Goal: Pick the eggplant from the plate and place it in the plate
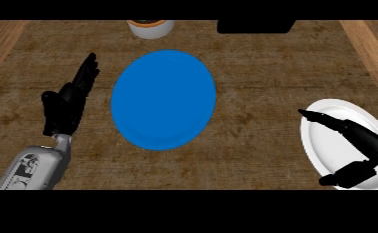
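Seemingly poised to grasp, the right hand [358, 137] spreads its fingers over the white plate [321, 152]; no eggplant shows beneath them. The left hand [66, 102] rests open, fingers straight, left of the blue plate [164, 99].

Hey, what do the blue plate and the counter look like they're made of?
Blue plate: probably plastic or glazed ceramic, going by its flat, even colour and smooth, matt surface. Counter: seemingly dark wood, with brown streaked grain and a dull finish without glare.
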Controlling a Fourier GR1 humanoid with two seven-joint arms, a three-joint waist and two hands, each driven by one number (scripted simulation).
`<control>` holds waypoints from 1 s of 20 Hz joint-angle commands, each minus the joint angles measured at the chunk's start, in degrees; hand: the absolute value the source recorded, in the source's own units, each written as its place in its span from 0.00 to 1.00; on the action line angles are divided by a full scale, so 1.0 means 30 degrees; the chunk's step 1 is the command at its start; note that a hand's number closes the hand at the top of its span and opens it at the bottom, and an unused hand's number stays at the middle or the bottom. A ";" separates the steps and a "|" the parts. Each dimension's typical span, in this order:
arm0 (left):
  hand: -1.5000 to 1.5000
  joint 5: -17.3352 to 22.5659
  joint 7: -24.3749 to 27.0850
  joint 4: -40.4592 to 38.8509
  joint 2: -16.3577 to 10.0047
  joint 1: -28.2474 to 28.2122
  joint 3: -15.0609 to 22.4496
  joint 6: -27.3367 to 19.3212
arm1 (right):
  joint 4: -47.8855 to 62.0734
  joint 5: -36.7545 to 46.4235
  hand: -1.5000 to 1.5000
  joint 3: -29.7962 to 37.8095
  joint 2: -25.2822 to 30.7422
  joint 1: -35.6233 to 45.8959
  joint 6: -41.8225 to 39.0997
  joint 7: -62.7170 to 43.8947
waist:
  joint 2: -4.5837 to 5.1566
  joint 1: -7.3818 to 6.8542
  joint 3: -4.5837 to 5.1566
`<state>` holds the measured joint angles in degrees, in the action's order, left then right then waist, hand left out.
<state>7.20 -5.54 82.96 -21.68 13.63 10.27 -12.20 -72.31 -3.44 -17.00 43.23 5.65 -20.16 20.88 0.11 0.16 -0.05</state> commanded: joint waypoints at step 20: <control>0.50 -0.1019 0.0291 -0.0414 0.1112 0.0385 -0.0421 0.0640 | 0.0507 0.6494 0.00 0.0449 0.6871 0.5866 -0.7154 -0.1798 | -0.0018 -0.0444 0.0027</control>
<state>4.40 -3.74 79.27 -18.48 15.58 9.16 -10.24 -70.54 12.90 -13.64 62.92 19.92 -36.44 18.57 0.12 -0.76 0.05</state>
